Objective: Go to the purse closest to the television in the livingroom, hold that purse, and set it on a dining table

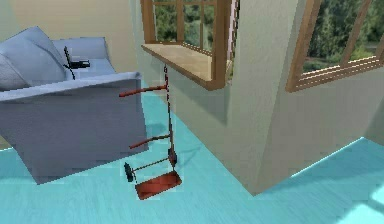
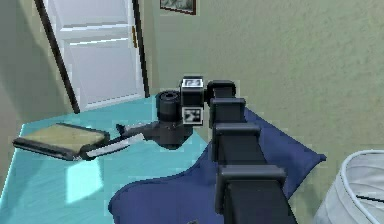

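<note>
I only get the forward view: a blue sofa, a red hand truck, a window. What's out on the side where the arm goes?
Observer: The arm is out there, and its hand points at a flat tan thing with a dark edge.
Operator: What's beyond that?
Observer: A white door in the far wall.
Operator: Anything closer in?
Observer: A white basket at the arm side view's bottom right.
</note>
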Controlling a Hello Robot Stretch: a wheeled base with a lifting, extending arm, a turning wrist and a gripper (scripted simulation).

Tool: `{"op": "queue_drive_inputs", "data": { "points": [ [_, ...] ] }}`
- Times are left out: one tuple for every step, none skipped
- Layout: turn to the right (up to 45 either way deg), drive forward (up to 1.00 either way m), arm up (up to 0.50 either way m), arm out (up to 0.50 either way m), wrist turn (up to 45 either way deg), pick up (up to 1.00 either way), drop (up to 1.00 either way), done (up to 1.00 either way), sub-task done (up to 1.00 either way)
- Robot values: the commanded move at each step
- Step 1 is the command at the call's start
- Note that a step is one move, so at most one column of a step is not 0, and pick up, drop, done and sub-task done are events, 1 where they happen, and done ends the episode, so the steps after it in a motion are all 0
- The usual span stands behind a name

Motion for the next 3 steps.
{"op": "queue_drive_inputs", "data": {
  "points": [
    [0.0, 0.00, 0.00, 0.00, -45.0, 0.00, 0.00, 0.00, 0.00],
    [0.0, 0.00, 0.00, 0.00, -24.0, 0.00, 0.00, 0.00, 0.00],
    [0.0, 0.00, 0.00, -0.18, 0.0, 0.00, 0.00, 0.00, 0.00]
  ]
}}
